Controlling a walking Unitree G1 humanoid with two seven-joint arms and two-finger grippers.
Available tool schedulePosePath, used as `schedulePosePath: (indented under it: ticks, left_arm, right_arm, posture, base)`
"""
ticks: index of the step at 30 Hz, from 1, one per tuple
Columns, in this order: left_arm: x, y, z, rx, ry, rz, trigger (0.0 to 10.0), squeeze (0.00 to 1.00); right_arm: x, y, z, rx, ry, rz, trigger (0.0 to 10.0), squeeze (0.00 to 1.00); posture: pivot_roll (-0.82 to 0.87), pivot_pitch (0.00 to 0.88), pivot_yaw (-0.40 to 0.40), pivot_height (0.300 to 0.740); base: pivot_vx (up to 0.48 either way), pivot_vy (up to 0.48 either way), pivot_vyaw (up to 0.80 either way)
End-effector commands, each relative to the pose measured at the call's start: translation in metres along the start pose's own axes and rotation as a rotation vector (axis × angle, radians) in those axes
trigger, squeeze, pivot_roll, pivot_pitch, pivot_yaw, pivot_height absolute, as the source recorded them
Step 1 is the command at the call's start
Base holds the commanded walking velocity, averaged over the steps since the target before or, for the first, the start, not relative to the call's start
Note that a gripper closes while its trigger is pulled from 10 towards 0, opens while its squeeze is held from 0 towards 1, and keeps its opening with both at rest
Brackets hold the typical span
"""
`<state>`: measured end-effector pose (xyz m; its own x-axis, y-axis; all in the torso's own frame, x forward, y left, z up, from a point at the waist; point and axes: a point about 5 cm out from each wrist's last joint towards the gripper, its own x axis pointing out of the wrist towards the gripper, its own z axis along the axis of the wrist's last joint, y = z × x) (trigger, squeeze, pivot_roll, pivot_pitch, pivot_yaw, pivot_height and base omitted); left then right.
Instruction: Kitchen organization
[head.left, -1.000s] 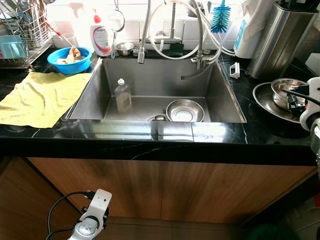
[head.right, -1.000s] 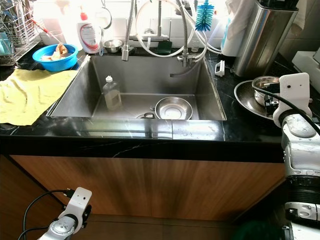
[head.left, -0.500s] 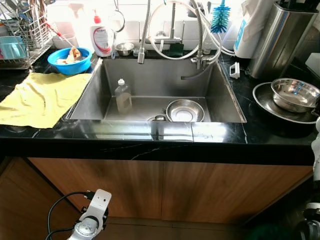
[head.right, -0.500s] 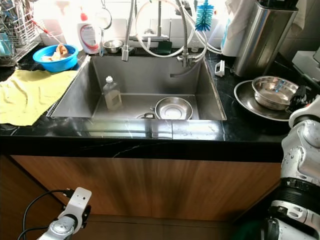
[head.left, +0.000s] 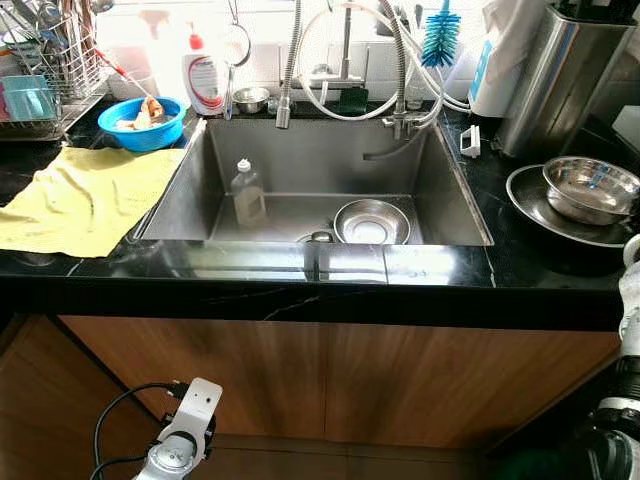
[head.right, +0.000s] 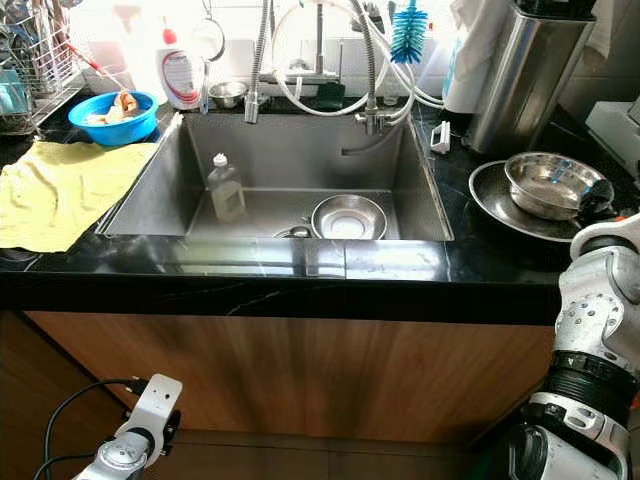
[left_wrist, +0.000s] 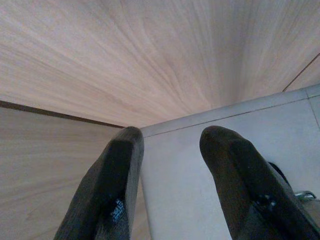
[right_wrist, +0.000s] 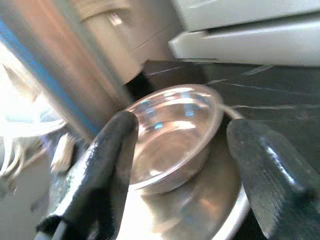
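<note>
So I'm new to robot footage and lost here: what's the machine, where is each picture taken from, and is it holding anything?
It is a humanoid robot facing a kitchen sink. Two pictures come from its head, one from each wrist. The sink holds a clear bottle and a steel bowl. A yellow cloth lies on the counter to the left; on the right a second steel bowl sits on a steel plate. The left gripper hangs open, low by the wooden cabinet. The right gripper is open, pointed at that right-hand bowl. Neither holds anything.

Black counter carries yellow cloth, steel plate
</note>
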<state>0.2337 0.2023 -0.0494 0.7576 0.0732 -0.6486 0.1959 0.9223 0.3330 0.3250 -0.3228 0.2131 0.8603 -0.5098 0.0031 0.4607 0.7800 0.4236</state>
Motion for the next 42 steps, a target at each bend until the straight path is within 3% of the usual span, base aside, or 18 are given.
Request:
schedulePosePath:
  ticks: [1,3,6,7,9,13,14,16,17,19,20,24,26,30,35,37,42]
  left_arm:
    - [-0.001,0.002,-0.003,0.009,0.009,0.003,10.0,0.00]
    - [-0.001,0.002,-0.003,0.007,0.010,0.002,10.0,0.00]
    - [-0.001,0.003,-0.003,0.007,0.011,0.002,10.0,0.00]
    - [-0.001,0.003,-0.003,0.006,0.011,0.002,10.0,0.00]
    - [-0.001,0.002,-0.002,0.003,0.007,0.003,10.0,0.00]
    - [0.000,0.002,-0.001,-0.003,0.001,0.006,10.0,0.00]
    - [0.000,0.003,-0.001,-0.005,-0.002,0.008,10.0,0.00]
    - [0.000,0.003,-0.001,-0.006,-0.003,0.009,10.0,0.00]
    - [0.000,0.003,-0.001,-0.007,-0.005,0.010,10.0,0.00]
    - [0.000,0.004,0.000,-0.008,-0.007,0.012,10.0,0.00]
    - [0.000,0.004,-0.001,-0.010,-0.008,0.014,10.0,0.00]
    - [0.000,0.003,0.000,-0.016,-0.013,0.016,10.0,0.00]
    - [0.000,0.002,0.001,-0.018,-0.018,0.013,10.0,0.00]
    - [0.000,0.002,0.001,-0.018,-0.021,0.012,10.0,0.00]
    - [-0.001,0.004,-0.001,-0.020,-0.014,0.016,10.0,0.00]
    - [-0.001,0.004,-0.003,-0.034,0.007,0.022,10.0,0.00]
    - [-0.002,0.017,-0.011,-0.089,0.047,0.046,10.0,0.00]
  right_arm:
    - [-0.003,0.013,0.007,-0.070,-0.062,0.065,10.0,0.00]
    - [-0.016,0.040,0.008,-0.146,-0.167,0.203,10.0,0.00]
    - [-0.026,0.057,0.005,-0.230,-0.213,0.283,10.0,0.00]
    - [-0.034,0.069,-0.003,-0.308,-0.228,0.342,10.0,0.00]
    - [-0.045,0.081,-0.017,-0.362,-0.227,0.409,10.0,0.00]
    - [-0.059,0.088,-0.028,-0.440,-0.266,0.452,10.0,0.00]
    - [-0.071,0.091,-0.034,-0.469,-0.289,0.477,10.0,0.00]
    - [-0.077,0.092,-0.037,-0.485,-0.298,0.492,10.0,0.00]
    - [-0.090,0.092,-0.044,-0.544,-0.322,0.537,10.0,0.00]
    - [-0.102,0.086,-0.053,-0.608,-0.330,0.569,10.0,0.00]
    - [-0.108,0.078,-0.058,-0.588,-0.318,0.550,10.0,0.00]
    - [-0.114,0.064,-0.059,-0.644,-0.346,0.519,10.0,0.00]
    - [-0.116,0.050,-0.058,-0.685,-0.376,0.481,10.0,0.00]
    - [-0.121,0.041,-0.061,-0.756,-0.388,0.499,10.0,0.00]
    - [-0.126,0.032,-0.073,-0.747,-0.359,0.458,10.0,0.00]
    - [-0.126,0.035,-0.073,-0.723,-0.369,0.444,10.0,0.00]
    - [-0.141,0.051,-0.071,-0.718,-0.400,0.538,10.0,0.00]
  posture:
    - [-0.05,0.000,0.025,0.740]
    - [-0.04,0.000,0.025,0.740]
    - [-0.05,0.000,0.024,0.740]
    - [-0.05,0.000,0.024,0.740]
    - [-0.04,0.000,0.020,0.740]
    - [-0.04,0.000,0.018,0.740]
    - [-0.05,0.000,0.017,0.740]
    - [-0.05,0.000,0.017,0.740]
    - [-0.05,0.000,0.014,0.740]
    - [-0.05,0.000,0.012,0.740]
    - [-0.06,0.000,0.011,0.740]
    - [-0.06,0.000,0.010,0.740]
    - [-0.06,0.000,0.012,0.740]
    - [-0.06,0.000,0.010,0.740]
    - [-0.06,0.000,0.014,0.740]
    - [-0.06,0.000,0.017,0.740]
    - [-0.07,0.000,0.019,0.740]
  base:
    - [0.000,0.000,0.00]
    - [0.000,0.000,0.00]
    - [0.000,0.000,0.00]
    - [0.000,0.000,0.00]
    - [0.000,0.000,0.00]
    - [0.000,0.000,0.00]
    - [0.000,0.000,0.00]
    - [0.000,0.000,0.00]
    - [0.000,0.000,0.00]
    - [0.000,0.000,0.00]
    - [0.000,0.000,0.00]
    - [0.000,0.000,0.00]
    - [0.000,0.000,0.00]
    - [0.000,0.000,0.00]
    - [0.000,0.000,0.00]
    - [0.000,0.000,0.00]
    - [0.000,0.000,0.00]
